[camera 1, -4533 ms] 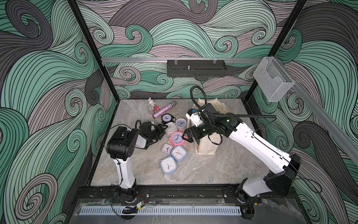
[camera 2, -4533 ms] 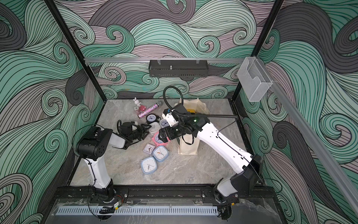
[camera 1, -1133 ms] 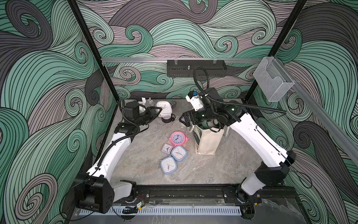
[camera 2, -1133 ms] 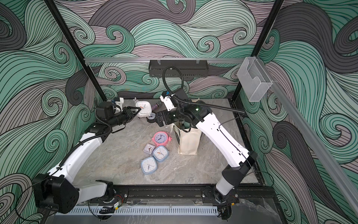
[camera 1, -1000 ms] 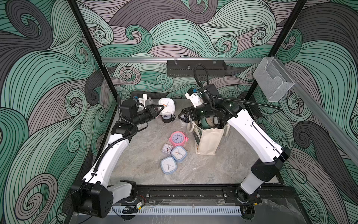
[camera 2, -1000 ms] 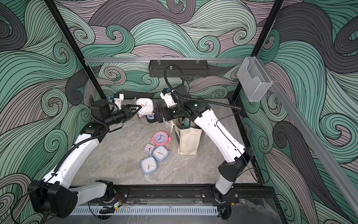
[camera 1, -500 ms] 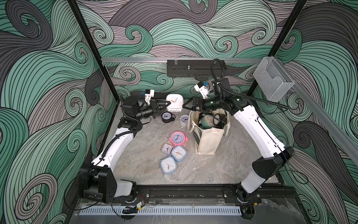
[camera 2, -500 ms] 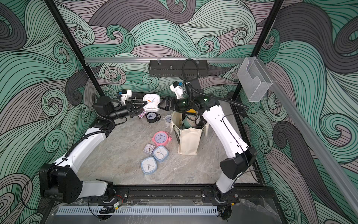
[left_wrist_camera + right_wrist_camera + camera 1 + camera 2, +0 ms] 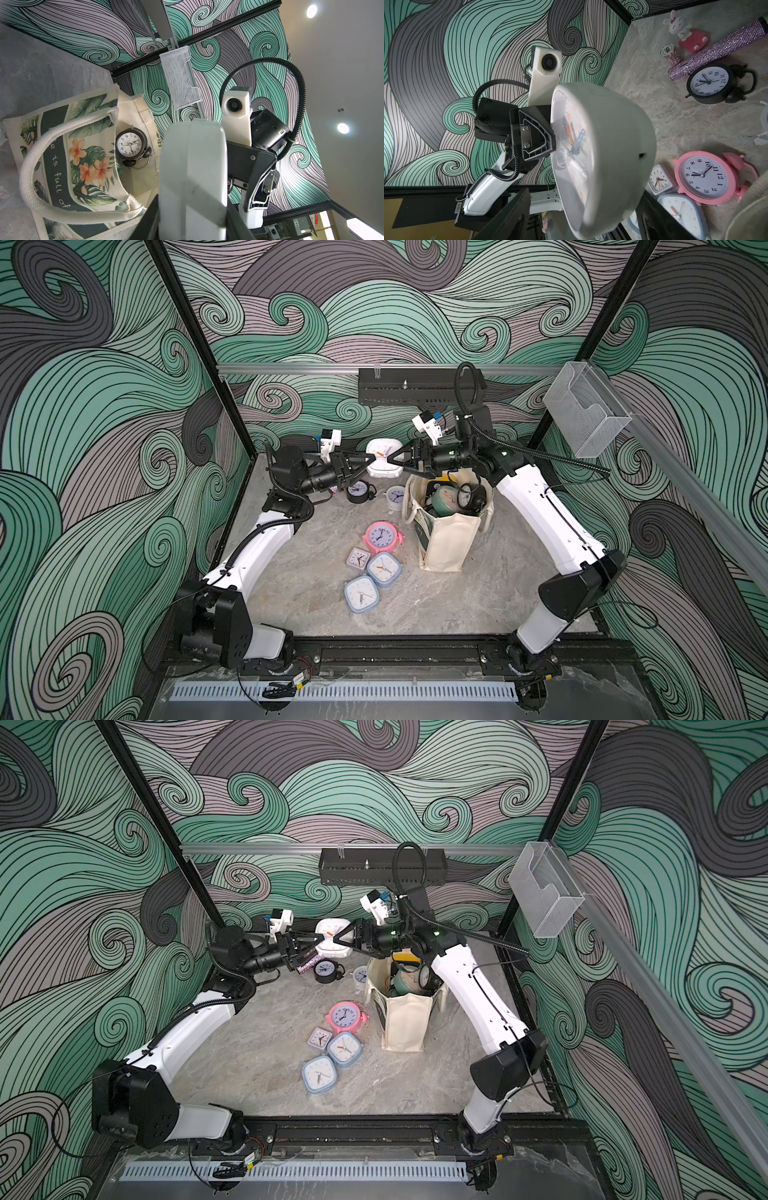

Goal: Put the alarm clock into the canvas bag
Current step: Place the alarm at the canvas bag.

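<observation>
Clamping the white alarm clock [image 9: 384, 446] front to back, your left gripper [image 9: 371, 460] held it up in the air, well clear of the table [image 9: 415, 605]. One of its fingers [image 9: 535, 137] lay pressed flat on the clock's face in the right wrist view. — Ana

Your right gripper [image 9: 394, 460] met it nose to nose. Its jaws stood apart, straddling the clock's opposite edge. The right wrist view showed a gap on the face side, so I judged that you were not gripping with that one yet. — Ben

That read as a handover to me. You held the clock high so that both arms could reach it without fouling anything on the table. — Ana

And the canvas bag [image 9: 446, 539] stood upright beside and below your right gripper, mouth open, other clocks already inside. Your right arm sat nearer that mouth, which is probably why you wanted the clock in that hand. — Ben

My worry for you: had your left let go before your right closed, the clock would have fallen near the black clock [image 9: 357, 490], outside the bag. — Ana

The pink clock [image 9: 381, 536] lay on the table, apart from both arms. — Ben
</observation>
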Robot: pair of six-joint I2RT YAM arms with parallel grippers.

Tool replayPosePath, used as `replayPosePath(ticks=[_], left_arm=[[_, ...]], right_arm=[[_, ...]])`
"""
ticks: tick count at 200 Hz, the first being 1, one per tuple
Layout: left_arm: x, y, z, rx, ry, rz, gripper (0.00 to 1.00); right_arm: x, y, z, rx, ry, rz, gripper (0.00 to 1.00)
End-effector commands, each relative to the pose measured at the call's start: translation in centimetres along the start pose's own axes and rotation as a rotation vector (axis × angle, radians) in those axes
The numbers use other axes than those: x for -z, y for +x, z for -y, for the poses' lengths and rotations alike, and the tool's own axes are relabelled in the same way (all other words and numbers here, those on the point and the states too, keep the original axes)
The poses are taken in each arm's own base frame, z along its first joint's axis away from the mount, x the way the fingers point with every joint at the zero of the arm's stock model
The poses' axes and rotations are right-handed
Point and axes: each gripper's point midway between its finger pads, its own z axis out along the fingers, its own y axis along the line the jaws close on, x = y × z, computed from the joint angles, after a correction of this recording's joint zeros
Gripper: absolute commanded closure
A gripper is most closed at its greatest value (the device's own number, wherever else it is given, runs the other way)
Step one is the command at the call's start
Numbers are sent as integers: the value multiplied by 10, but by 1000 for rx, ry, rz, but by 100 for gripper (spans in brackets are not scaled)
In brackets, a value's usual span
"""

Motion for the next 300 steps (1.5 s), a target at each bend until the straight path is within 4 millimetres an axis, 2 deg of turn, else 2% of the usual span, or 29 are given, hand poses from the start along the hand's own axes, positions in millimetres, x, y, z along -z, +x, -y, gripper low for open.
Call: replayPosePath(ticks=[1,91,152,175,179,206,220,242,256,267,277,280,300], left_arm=[[-5,-5,23,-55,55,7,71],[-10,0,15,-26,56,2,70],[-15,1,10,-15,54,-2,68],[-15,1,10,-13,53,1,58],[-19,-1,-2,9,38,-3,56],[-21,-2,-7,20,29,0,46],[-21,-2,-10,28,20,3,36],[-21,-3,-5,15,20,3,22],[-20,-3,-2,4,-2,-4,2],[-19,-1,-1,-11,-30,-15,1],[-18,2,-11,-24,-84,-34,1],[-14,5,-2,-50,-86,-35,1],[-2,22,-14,-81,-209,-96,1]], right_arm=[[0,-2,-12,14,-63,2,26],[2,-24,7,-46,-45,68,42],[5,-26,7,-46,-62,86,55],[6,-26,6,-48,-72,84,64],[6,-26,6,-49,-74,84,66],[11,-26,5,-46,-79,95,73],[14,-26,5,-46,-76,101,77],[23,-30,8,-51,-62,121,84],[33,-33,12,-59,-46,145,88],[44,-35,16,-65,-24,173,90],[56,-36,24,-73,15,198,91],[61,-35,26,-76,30,205,92],[96,-29,52,-115,148,272,95]])
